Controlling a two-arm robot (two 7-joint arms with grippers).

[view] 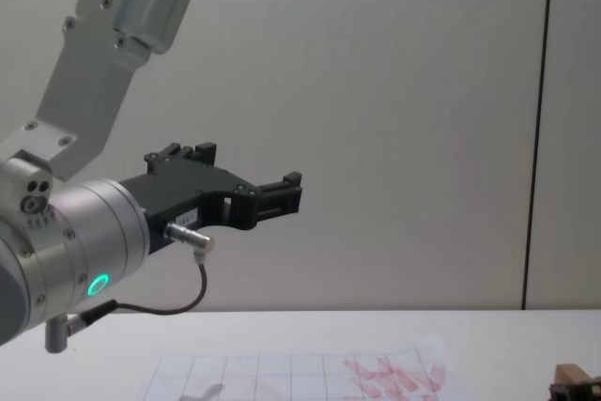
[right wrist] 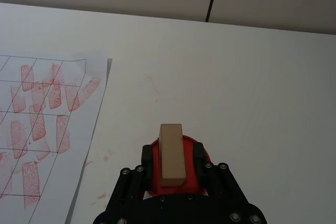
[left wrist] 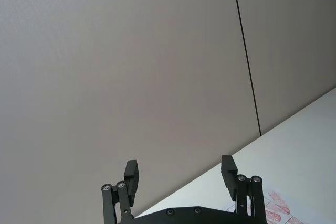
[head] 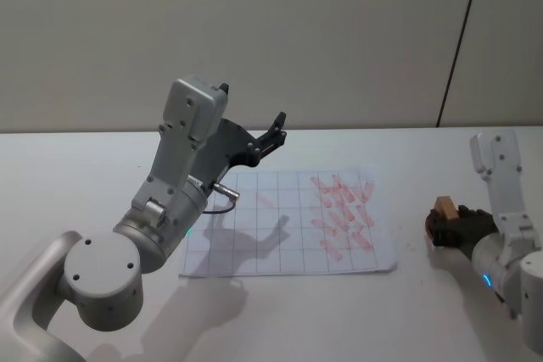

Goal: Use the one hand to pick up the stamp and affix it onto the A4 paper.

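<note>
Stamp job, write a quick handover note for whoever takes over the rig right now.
Right tool: low at the table's right side, opening around the stamp, which stands over a red pad, to the right of the sheet.
Left tool: parked in the air above the sheet's far left edge, fingers open, holding nothing.
A4 paper: flat on the table, red marks already clustered on its right half, left squares mostly blank.
Done: stamp set down on the red pad.
Left: finish opening the right tool and draw it away, leaving the stamp on the pad.

Bright, even light; the left arm (head: 174,209) casts a soft shadow on the paper (head: 254,235).
</note>
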